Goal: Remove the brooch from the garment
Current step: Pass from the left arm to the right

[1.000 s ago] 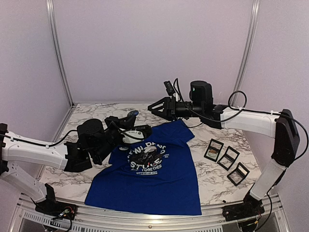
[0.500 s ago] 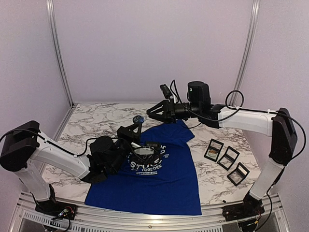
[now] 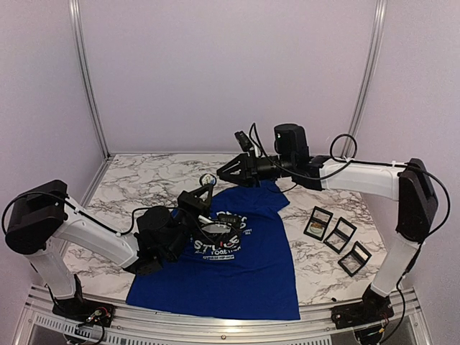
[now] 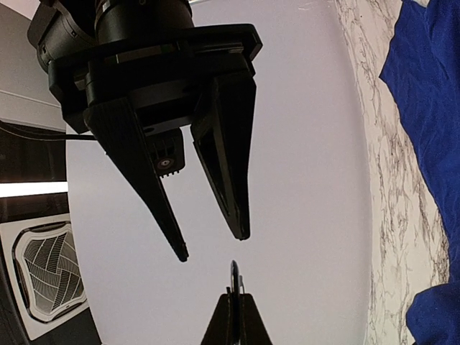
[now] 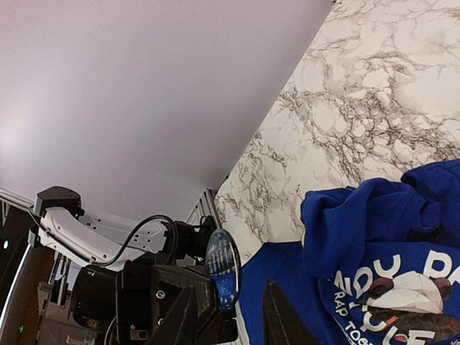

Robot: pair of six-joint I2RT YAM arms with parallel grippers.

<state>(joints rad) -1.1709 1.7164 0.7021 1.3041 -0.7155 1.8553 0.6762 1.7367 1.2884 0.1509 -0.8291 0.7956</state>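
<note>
Blue-faced round brooch (image 5: 222,267) being held in air, clear of garment (image 3: 237,273), just beyond its collar end. Brooch being pinched by left gripper (image 4: 235,298), jaws clamped on it. Garment being supported, print up, by marble table (image 3: 136,180). Right gripper (image 4: 213,246) being held just before brooch, fingers apart, touching nothing.

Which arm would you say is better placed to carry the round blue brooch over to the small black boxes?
Right, probably. The right gripper, jaws apart, faces the round blue brooch pinched in the left gripper, and the small black boxes lie on that arm's side.
</note>
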